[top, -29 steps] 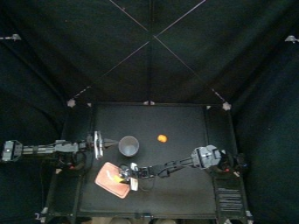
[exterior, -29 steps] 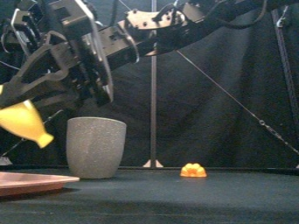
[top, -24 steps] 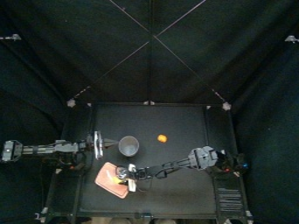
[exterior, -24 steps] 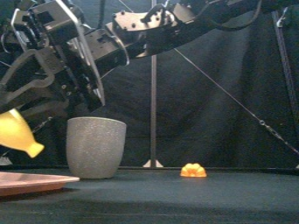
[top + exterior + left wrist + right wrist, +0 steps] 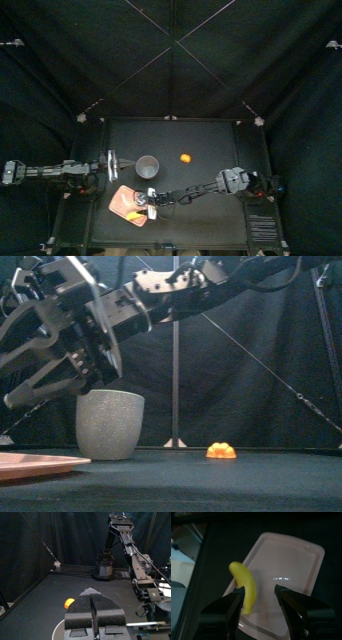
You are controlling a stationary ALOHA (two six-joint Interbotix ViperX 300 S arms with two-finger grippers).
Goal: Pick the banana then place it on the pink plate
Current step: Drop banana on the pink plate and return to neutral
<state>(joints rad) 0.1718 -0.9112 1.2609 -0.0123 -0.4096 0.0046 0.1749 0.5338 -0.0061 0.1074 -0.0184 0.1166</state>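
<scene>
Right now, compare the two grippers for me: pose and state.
The left gripper is shut and empty; the right gripper is open, with the banana beside one jaw. The left gripper rests on its own side beside the grey cup; the right gripper hangs over the pink tray. Both are black and two-jawed.

Banana (image 5: pixel 243 589): smooth yellow plastic, faint sheen.
Plate (image 5: pixel 294 554): glossy pink plastic with a glint.
Cup (image 5: pixel 110 426): matt, speckled grey.
Table (image 5: pixel 201 482): matt black.
Curtain (image 5: pixel 171 60): black cloth.

Yellow banana (image 5: pixel 242 587) between the end effector's (image 5: pixel 258 590) parted jaws, over the pink tray's (image 5: pixel 290 569) edge
</scene>
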